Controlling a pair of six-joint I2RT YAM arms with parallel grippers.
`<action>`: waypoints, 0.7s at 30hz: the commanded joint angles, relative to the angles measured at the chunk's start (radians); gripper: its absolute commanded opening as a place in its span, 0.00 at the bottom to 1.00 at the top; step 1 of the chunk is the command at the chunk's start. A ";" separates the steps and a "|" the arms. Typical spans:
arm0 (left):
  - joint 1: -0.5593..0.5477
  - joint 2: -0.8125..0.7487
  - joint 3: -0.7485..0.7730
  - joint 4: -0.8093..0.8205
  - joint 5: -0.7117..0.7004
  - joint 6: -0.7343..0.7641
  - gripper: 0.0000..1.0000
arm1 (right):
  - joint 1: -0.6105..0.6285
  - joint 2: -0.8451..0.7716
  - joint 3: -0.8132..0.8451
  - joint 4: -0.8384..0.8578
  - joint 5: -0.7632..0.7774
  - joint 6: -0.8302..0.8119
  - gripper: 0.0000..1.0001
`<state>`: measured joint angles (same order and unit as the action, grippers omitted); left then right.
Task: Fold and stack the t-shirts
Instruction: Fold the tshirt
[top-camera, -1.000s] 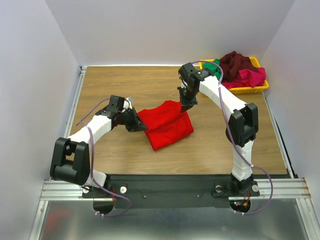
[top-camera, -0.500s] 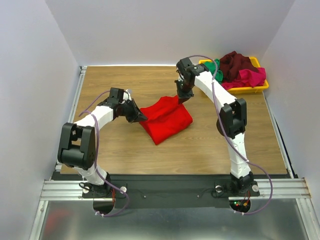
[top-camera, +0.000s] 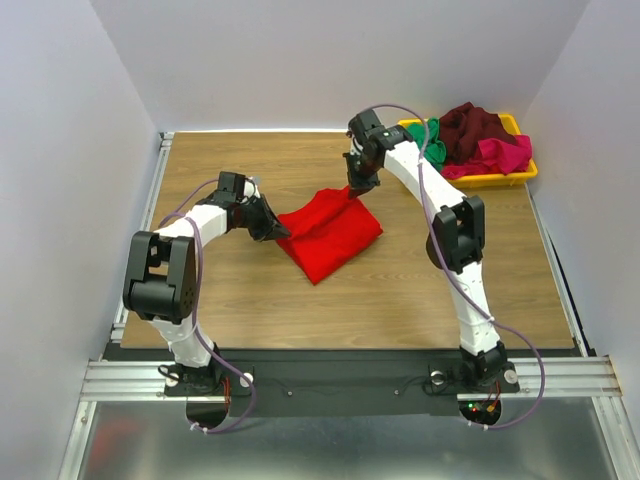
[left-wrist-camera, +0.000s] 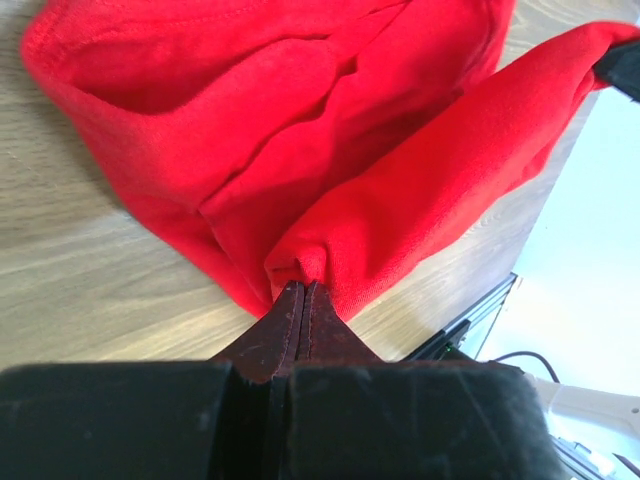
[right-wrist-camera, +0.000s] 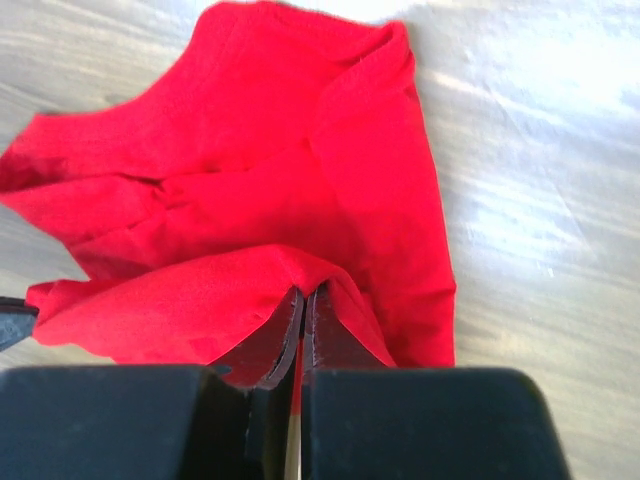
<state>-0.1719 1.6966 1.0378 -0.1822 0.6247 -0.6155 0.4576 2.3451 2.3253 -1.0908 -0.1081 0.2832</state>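
The left gripper (top-camera: 279, 233) is clamped tight on the red t-shirt (top-camera: 330, 238) at centre frame. The right gripper (top-camera: 353, 191) pinches its upper edge.

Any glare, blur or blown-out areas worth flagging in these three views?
Top external: sharp, evenly lit, only soft shadows on the table. Left wrist: red t-shirt crisp, right edge blown out white, left end effector dark and slightly soft. Right wrist: glare washes out the table at upper right; right end effector underexposed, its details lost.
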 joint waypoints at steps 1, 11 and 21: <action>0.020 0.005 0.044 0.016 -0.010 0.026 0.00 | -0.008 0.031 0.054 0.104 -0.001 -0.016 0.00; 0.040 0.012 0.051 0.021 -0.025 0.022 0.00 | -0.008 0.065 0.060 0.229 -0.024 -0.010 0.01; 0.060 0.067 0.094 0.036 -0.026 0.030 0.00 | -0.008 0.086 0.059 0.353 -0.008 0.020 0.00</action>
<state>-0.1261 1.7649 1.0870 -0.1608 0.5991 -0.6086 0.4576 2.4134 2.3360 -0.8608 -0.1299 0.2905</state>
